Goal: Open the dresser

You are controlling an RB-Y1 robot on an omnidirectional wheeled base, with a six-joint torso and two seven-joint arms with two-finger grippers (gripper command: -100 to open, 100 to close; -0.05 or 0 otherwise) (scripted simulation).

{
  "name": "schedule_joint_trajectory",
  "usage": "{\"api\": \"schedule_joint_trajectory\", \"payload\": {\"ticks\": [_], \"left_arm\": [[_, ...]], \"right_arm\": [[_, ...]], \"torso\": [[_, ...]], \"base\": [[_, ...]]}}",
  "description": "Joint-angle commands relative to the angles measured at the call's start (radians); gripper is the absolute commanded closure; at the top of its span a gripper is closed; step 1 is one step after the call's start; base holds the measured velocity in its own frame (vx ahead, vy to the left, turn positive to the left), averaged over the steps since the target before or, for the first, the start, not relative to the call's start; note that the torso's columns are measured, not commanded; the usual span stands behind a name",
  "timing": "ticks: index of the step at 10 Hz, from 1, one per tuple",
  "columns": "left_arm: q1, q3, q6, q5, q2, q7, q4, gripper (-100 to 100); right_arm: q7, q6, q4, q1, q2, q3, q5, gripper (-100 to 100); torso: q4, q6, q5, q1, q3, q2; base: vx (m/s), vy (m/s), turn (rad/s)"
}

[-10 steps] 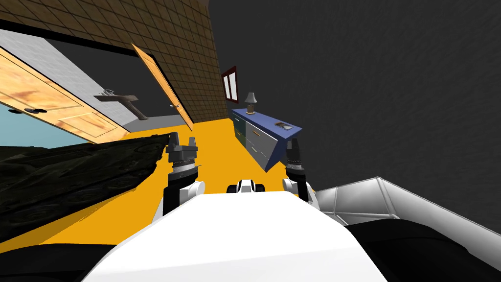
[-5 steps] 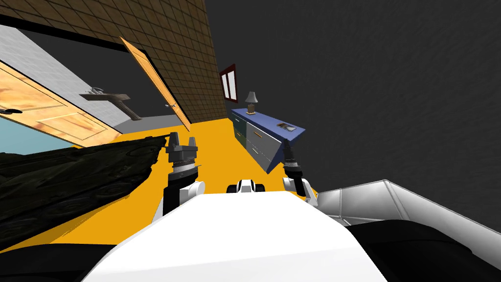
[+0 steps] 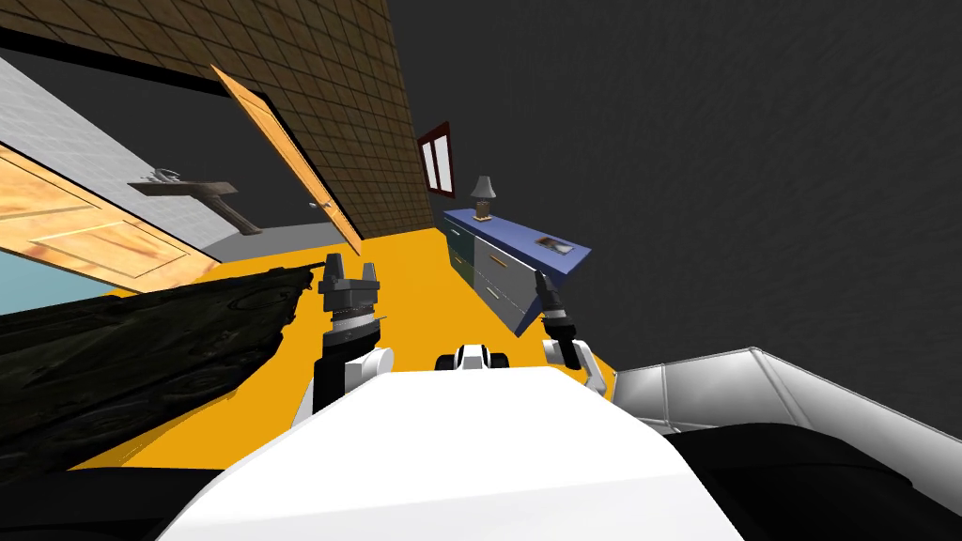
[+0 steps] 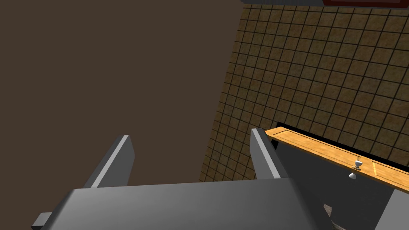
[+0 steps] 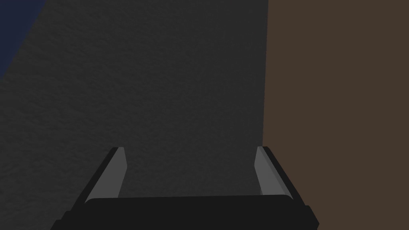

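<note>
The floor [image 3: 413,282] is orange-yellow. The dresser [image 3: 507,237] has a blue top and light grey fronts. One wall [image 3: 357,113] is brown with a dark grid. The door [image 3: 287,155] is orange wood grain.

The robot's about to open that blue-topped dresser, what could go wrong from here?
The open right gripper sits by the near end of the blue-topped dresser with grey drawer fronts; swinging round to the front, it might clip that corner.
The thin orange drawer handle is seen at a slant, so the gripper may miss it.
A knock could shake the small grey table lamp on top.
</note>
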Motion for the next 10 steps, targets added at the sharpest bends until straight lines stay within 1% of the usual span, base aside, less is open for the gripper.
{"api": "schedule_joint_trajectory", "payload": {"ticks": [1, 2, 3, 4, 5, 6, 7, 8, 9, 10], "left_arm": [[0.0, 0.0, 0.0, 0.0, 0.0, 0.0, 0.0, 0], [0.0, 0.0, 0.0, 0.0, 0.0, 0.0, 0.0, 0], [0.0, 0.0, 0.0, 0.0, 0.0, 0.0, 0.0, 0], [0.0, 0.0, 0.0, 0.0, 0.0, 0.0, 0.0, 0], [0.0, 0.0, 0.0, 0.0, 0.0, 0.0, 0.0, 0], [0.0, 0.0, 0.0, 0.0, 0.0, 0.0, 0.0, 0], [0.0, 0.0, 0.0, 0.0, 0.0, 0.0, 0.0, 0], [0.0, 0.0, 0.0, 0.0, 0.0, 0.0, 0.0, 0], [0.0, 0.0, 0.0, 0.0, 0.0, 0.0, 0.0, 0], [0.0, 0.0, 0.0, 0.0, 0.0, 0.0, 0.0, 0]], "right_arm": [[0.021, 0.036, 0.02, -0.015, -0.004, -0.005, 0.063, -100], [0.039, 0.063, 0.04, -0.028, -0.006, -0.011, 0.102, -100], [0.039, 0.063, 0.04, -0.028, -0.006, -0.011, 0.111, -100], [0.059, 0.09, 0.061, -0.04, -0.008, -0.016, 0.15, -100], [0.059, 0.09, 0.061, -0.04, -0.008, -0.016, 0.161, -100], [0.078, 0.119, 0.083, -0.053, -0.011, -0.021, 0.198, -100], [0.078, 0.119, 0.083, -0.053, -0.011, -0.021, 0.212, -100], [0.098, 0.148, 0.107, -0.066, -0.014, -0.027, 0.251, -100], [0.098, 0.148, 0.107, -0.066, -0.014, -0.027, 0.263, -100], [0.118, 0.177, 0.131, -0.08, -0.018, -0.032, 0.302, -100]], "torso": [[0.0, 0.0, -0.001, -0.001, 0.0, 0.0], [0.0, 0.0, -0.001, -0.003, 0.0, 0.0], [0.0, 0.0, -0.001, -0.002, -0.001, -0.001], [0.0, 0.0, -0.001, -0.001, 0.0, 0.0], [0.0, 0.0, 0.0, -0.001, 0.0, 0.0], [0.0, 0.0, 0.0, -0.001, 0.0, 0.0], [0.0, 0.0, 0.0, 0.001, -0.001, -0.001], [0.0, 0.0, 0.0, -0.001, 0.0, 0.0], [0.0, 0.0, 0.0, -0.001, 0.0, -0.001], [0.0, 0.0, 0.0, -0.001, 0.0, -0.001]], "base": [[0.084, 0.065, -0.031], [0.099, 0.071, -0.052], [0.071, 0.07, -0.029], [0.077, 0.075, -0.061], [0.075, 0.064, -0.028], [0.091, 0.095, -0.057], [0.072, 0.077, -0.032], [0.088, 0.087, -0.041], [0.088, 0.083, -0.034], [0.1, 0.075, -0.071]]}}
